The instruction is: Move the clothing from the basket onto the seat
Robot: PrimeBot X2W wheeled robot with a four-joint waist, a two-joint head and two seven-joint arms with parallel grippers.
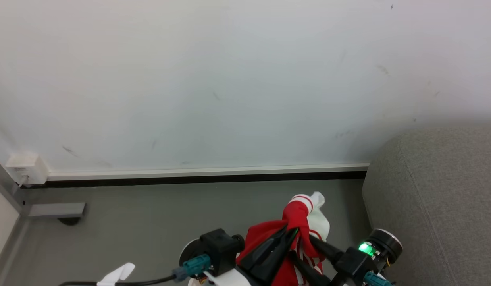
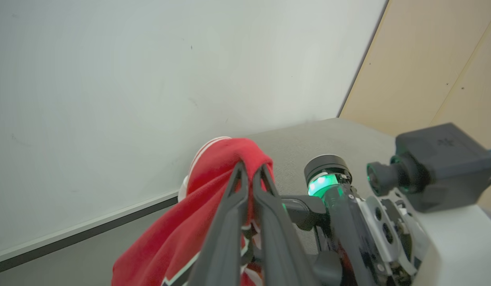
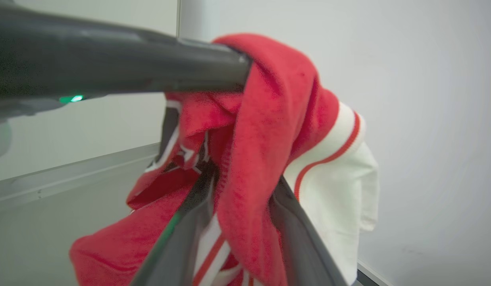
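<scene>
- No word, number or brand can be read clearly here.
- The red jersey point(image 3: 261, 139) carries black-and-white lettering on a fold at its left in the right wrist view. The fold is crumpled and blurred, so no letter can be made out.
- The dark camera housing point(image 2: 443, 159) bears a small embossed mark, too faint to read.

Bare grey floor point(image 1: 150, 222) at lower left lies open; the wall point(image 1: 229, 79) closes off the top, the seat point(image 1: 439, 198) the right side.

Fuzzy red cloth jersey point(image 3: 265, 119), woven grey seat point(image 1: 439, 190)
</scene>
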